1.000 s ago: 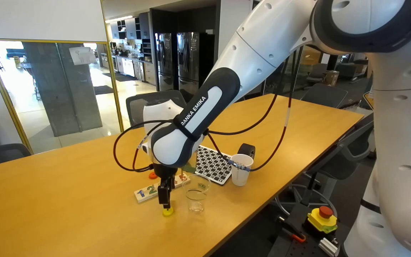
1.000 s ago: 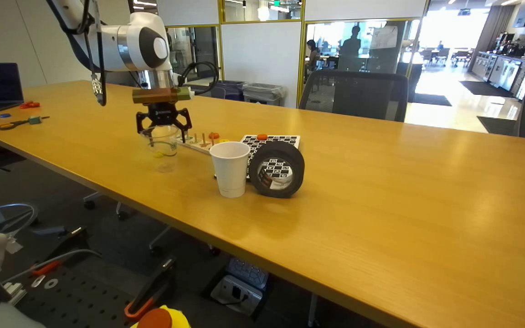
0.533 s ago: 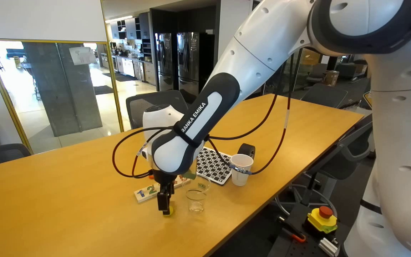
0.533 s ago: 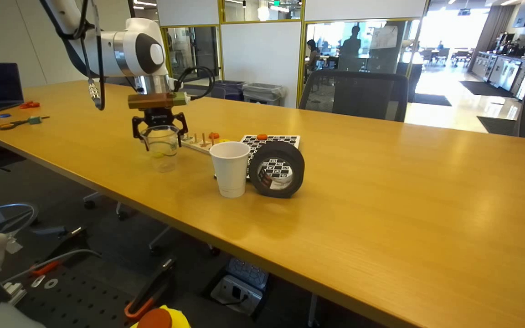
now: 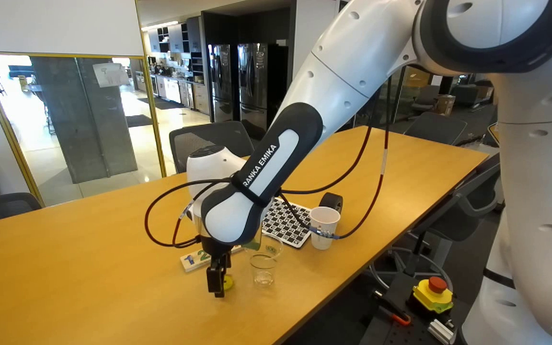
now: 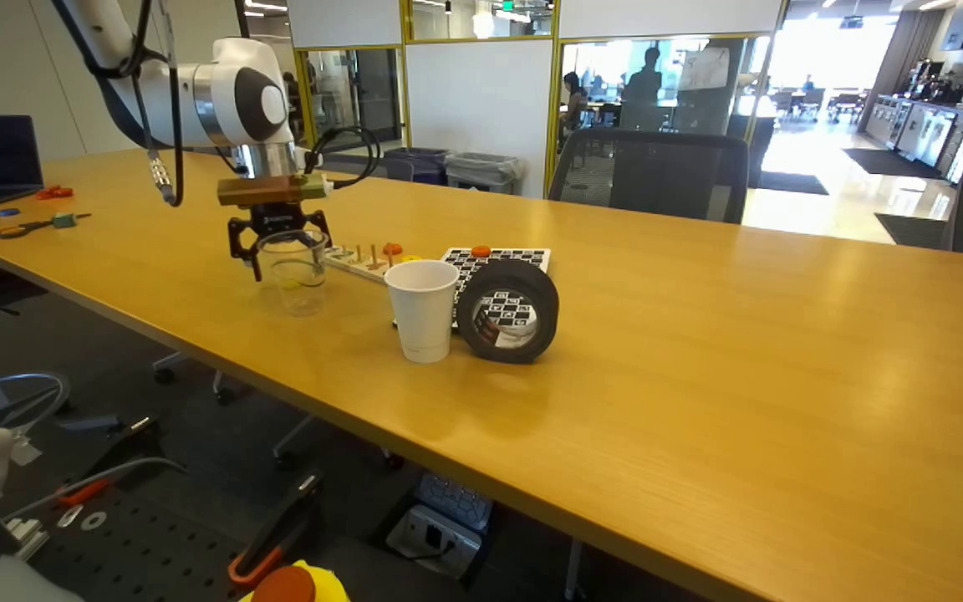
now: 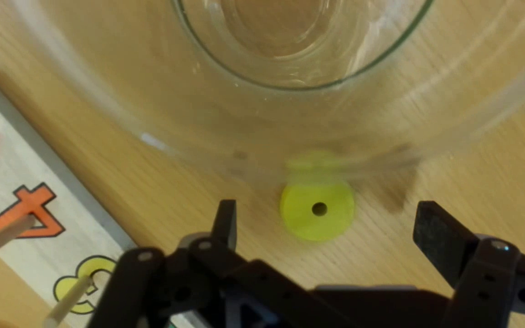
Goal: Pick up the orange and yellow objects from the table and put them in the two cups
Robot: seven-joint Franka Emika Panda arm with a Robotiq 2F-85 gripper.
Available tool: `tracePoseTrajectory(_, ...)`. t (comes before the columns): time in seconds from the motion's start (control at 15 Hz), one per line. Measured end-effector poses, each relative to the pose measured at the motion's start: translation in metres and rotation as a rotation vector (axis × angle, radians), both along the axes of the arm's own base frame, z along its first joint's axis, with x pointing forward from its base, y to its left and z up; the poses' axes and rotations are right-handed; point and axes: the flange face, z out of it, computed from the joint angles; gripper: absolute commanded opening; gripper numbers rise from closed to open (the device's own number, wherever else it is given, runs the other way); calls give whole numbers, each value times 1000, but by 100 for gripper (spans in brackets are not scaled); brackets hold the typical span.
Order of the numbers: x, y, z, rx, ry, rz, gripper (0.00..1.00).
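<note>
Just off the middle of the wrist view, toward four o'clock, a yellow disc (image 7: 318, 212) lies flat on the wooden table (image 6: 741, 359), its small centre hole facing up. The gripper (image 7: 327, 223) holds nothing: its jaws stand spread at nine and three o'clock of the disc, with bare wood showing between the disc and each finger. That stance looks chosen so that both pads would meet the edge evenly, since so low a piece offers little else to pinch.

At twelve o'clock stands the clear cup (image 7: 285, 89), upright, its flared rim crossing over the disc's upper edge from this angle. An exterior view shows wood between the disc and the cup's base, so they are apart there. Laying the jaws across the nine-to-three line probably spares the cup, though its rim could be nudged on the lift. Whether the fingertips touch the table cannot be told.

At two o'clock of the clear cup in an exterior view, the white cup (image 5: 325, 224), likely meant for the other colour, stands upright beside a roll of black tape (image 6: 547, 311). An orange piece (image 6: 392, 248) shows by the number strip (image 7: 75, 241), and a second orange piece (image 6: 481, 251) rests on the checkered board (image 5: 281, 223); which one the task means is unclear. Closing on the disc seems the next step, the clear cup, being nearest, its likely home.
</note>
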Motion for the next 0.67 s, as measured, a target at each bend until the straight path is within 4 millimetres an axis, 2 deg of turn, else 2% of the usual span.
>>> tracePoseTrajectory(0.67,-3,1,-7,-3,2,-5,100)
